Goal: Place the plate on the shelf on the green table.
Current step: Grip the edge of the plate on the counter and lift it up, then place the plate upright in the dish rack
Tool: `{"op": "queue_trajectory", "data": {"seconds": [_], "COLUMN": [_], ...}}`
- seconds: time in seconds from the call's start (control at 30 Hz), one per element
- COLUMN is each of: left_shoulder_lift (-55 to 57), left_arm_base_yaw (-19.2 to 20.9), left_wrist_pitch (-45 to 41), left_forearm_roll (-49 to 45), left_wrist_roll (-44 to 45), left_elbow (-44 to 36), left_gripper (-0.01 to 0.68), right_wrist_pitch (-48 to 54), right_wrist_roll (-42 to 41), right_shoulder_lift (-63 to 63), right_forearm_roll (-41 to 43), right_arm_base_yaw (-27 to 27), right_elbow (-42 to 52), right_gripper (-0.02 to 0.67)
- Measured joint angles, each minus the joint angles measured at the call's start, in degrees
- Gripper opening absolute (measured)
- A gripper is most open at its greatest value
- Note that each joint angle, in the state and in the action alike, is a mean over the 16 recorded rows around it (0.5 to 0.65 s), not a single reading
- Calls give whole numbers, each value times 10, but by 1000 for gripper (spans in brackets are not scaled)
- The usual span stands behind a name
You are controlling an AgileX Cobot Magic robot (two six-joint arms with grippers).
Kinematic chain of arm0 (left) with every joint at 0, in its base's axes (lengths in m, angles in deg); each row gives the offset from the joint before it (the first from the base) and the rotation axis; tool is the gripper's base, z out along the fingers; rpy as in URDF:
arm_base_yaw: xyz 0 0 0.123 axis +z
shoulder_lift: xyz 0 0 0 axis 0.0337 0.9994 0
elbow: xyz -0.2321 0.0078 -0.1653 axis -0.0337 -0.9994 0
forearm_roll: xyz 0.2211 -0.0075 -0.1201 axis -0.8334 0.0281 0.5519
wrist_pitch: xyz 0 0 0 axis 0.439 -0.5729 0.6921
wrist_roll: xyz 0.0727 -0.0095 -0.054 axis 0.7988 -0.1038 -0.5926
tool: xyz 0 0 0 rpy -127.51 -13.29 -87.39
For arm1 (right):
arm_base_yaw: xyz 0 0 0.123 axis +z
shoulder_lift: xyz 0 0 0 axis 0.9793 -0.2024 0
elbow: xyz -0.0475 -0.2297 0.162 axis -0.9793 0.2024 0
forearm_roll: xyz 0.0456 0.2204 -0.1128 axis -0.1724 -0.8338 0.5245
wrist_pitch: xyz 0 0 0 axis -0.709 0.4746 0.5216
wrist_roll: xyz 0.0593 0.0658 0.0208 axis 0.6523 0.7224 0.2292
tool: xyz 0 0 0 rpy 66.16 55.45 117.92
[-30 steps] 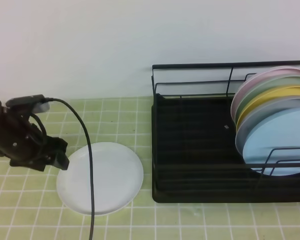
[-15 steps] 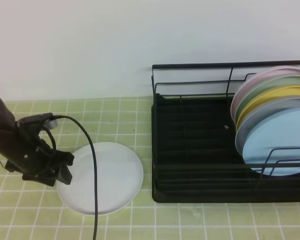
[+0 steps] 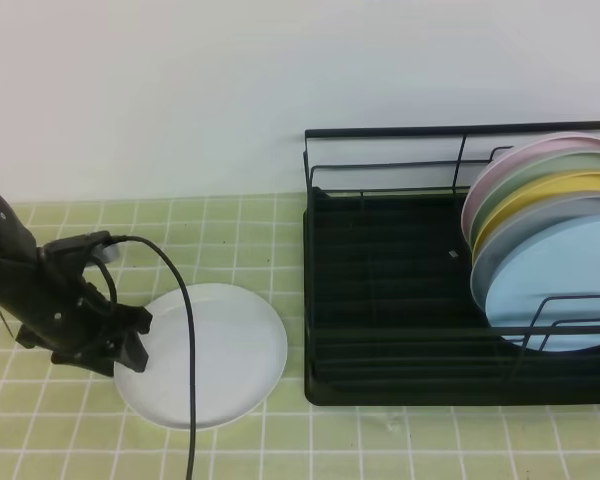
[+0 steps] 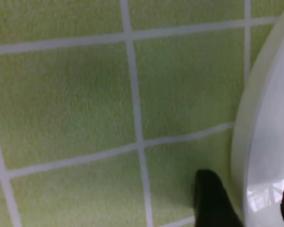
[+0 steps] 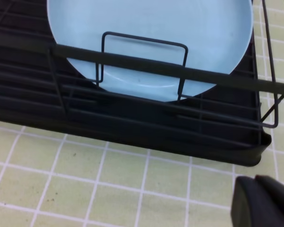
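exterior high view: the white plate (image 3: 202, 355) lies flat on the green tiled surface (image 3: 240, 225), just beside the black rack (image 3: 380, 290) at its 9 o'clock. the left gripper (image 3: 130, 350) sits at the plate's 9 o'clock rim; in the left wrist view one of its fingers (image 4: 213, 198) is outside the rim and the other inside, partly open, not yet clamped. the right gripper (image 5: 262, 203) is closed on nothing. the plate looks stiff, glossy and slippery, likely breakable; the raised rim is the only hold, best pinched firmly.
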Motion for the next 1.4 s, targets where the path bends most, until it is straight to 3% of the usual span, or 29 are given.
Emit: {"op": "queue_trajectory", "data": {"seconds": [0.4,0.9,1.07,1.2,1.4], "left_shoulder_lift": [1,-108,-188,-256,-338], "left_arm_base_yaw": [0,0,-3,-19,-88], "left_wrist_pitch": [-7,-27,-13,6,60], "left_forearm_roll": [-5,-18,37,115,250], "left_wrist_roll": [-2,-6,32,89,199], "left_elbow": [5,52,60,62,59], "left_gripper": [13,0,1,1,1], "right_wrist_pitch": [-3,-6,17,37,64], "right_wrist_roll": [0,-5,-66,-161,-338], "right_shoulder_lift": [0,0,0,0,0], "right_forearm_roll": [0,-39,-151,-306,-561], "right_arm_base_yaw": [0,0,0,1,1], "right_elbow": [0,-7,-35,-70,-126], "right_gripper": [-3,-4,-3,14,156]}}
